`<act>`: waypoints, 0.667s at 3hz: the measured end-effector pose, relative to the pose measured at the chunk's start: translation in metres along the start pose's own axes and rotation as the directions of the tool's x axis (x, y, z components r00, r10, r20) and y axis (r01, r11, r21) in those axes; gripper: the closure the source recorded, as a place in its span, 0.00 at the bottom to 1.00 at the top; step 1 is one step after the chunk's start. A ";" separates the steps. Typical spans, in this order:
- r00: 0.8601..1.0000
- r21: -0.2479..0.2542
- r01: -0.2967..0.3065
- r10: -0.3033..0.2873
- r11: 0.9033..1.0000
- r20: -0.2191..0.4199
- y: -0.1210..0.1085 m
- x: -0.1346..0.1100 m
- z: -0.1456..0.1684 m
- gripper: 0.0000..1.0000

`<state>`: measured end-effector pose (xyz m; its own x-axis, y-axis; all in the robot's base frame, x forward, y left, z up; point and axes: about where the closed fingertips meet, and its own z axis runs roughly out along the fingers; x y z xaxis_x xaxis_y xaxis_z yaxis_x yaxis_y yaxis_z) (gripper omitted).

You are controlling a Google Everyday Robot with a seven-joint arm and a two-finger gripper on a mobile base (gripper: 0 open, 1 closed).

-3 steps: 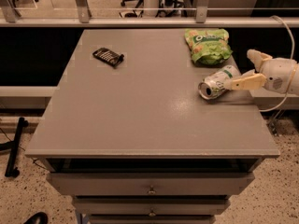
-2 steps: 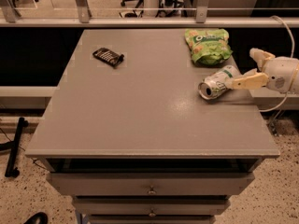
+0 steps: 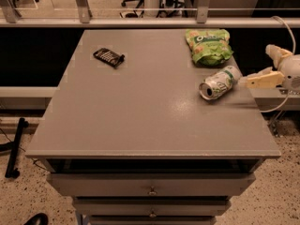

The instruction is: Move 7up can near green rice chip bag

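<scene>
7up can (image 3: 219,83) lies near the green rice chip bag (image 3: 209,45).
Hand (image 3: 255,65) right of the can, spread wide, empty: placement looks done.

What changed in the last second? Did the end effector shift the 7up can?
The end effector has drawn back toward the right edge of the view, away from the 7up can; it is open and holds nothing. The can has not visibly moved: it lies on its side close to the green rice chip bag. The bag and the small dark object further left stayed put too.
</scene>
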<state>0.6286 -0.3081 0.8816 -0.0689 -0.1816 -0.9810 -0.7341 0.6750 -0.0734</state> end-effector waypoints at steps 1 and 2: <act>0.999 0.010 0.051 -0.051 0.999 0.001 -0.001 -0.017 -0.039 0.00; 0.999 0.002 0.053 -0.053 0.999 0.002 0.001 -0.018 -0.040 0.00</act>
